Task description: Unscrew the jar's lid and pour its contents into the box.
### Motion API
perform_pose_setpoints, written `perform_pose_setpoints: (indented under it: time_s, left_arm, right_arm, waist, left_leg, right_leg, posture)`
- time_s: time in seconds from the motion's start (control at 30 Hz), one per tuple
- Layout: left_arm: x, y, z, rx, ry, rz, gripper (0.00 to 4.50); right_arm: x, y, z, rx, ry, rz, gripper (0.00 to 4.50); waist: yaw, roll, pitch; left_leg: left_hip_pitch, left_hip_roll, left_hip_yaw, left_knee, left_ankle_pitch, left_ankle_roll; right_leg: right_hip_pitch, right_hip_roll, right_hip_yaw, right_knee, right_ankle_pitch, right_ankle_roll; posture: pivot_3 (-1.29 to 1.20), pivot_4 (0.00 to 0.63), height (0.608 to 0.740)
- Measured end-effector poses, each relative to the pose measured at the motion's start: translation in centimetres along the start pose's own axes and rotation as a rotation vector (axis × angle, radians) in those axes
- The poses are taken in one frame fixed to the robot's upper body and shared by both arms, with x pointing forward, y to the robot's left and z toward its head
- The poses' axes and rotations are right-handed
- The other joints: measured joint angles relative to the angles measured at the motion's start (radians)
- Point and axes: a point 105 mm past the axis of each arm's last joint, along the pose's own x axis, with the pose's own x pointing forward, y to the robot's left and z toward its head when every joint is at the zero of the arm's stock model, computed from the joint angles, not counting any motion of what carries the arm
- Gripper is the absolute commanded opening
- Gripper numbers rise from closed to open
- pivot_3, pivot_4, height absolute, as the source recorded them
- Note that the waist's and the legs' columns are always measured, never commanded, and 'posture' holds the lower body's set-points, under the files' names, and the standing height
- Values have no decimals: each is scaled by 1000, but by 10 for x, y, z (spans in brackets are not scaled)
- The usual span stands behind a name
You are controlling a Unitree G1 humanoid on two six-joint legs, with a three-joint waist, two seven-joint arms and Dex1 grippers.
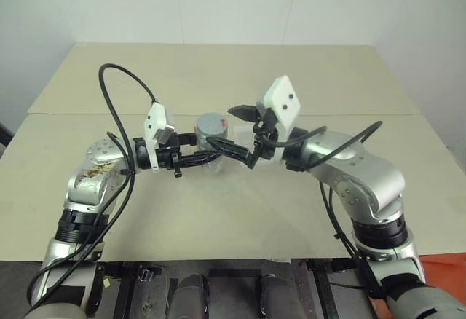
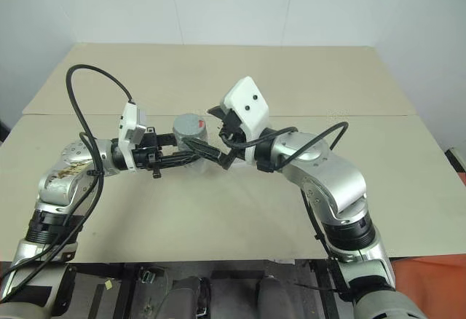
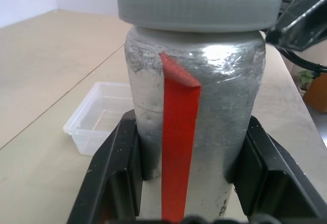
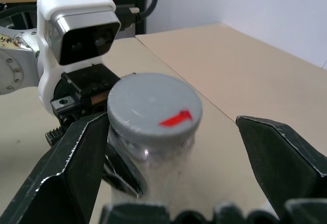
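One jar (image 3: 196,132), its one lid (image 4: 153,106) on, sits pinched in the left gripper (image 3: 191,173), the right gripper (image 4: 173,162) spread around the lid, one box (image 3: 99,114) nearby.

The jar (image 3: 194,132) stands upright between the two fingers (image 3: 115,178) of the left gripper (image 1: 207,151), which press on its opposite sides low on the body. The lid (image 4: 153,109) sits on top of the jar, above those jaws. The right gripper (image 4: 179,168) reaches in from the opposite side, its jaws spread wide to either side of the lid and apart from it. The box (image 3: 99,114) rests on the table (image 1: 240,217), beyond the left jaws and below the jar.
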Motion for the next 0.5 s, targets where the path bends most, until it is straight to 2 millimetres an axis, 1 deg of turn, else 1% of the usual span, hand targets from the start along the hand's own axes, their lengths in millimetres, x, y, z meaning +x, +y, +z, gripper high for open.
perform_pose_setpoints:
  time_s: [0.07,0.17,0.5]
  left_arm:
    - [-4,0,1,-1,-2,1,1952]
    - [-4,-5,3,7,-10,-27,1952]
    - [-3,-9,3,-6,-13,-44,1952]
  right_arm:
    - [-7,-9,-1,1,5,-40,4468]
    - [-14,-18,2,-7,1,-81,4468]
    - [-18,-19,-1,-20,22,-65,4468]
  waist:
    - [0,0,0]
    - [1,0,0]
    - [0,0,0]
  left_leg:
    - [0,0,0,0,0,0]
    - [0,0,0,0,0,0]
    - [0,0,0,0,0,0]
  right_leg:
    - [0,0,0,0,0,0]
    - [0,0,0,-1,0,0]
    - [0,0,0,-1,0,0]
  posture:
    - [0,150,740]
    - [0,150,740]
    - [0,150,740]
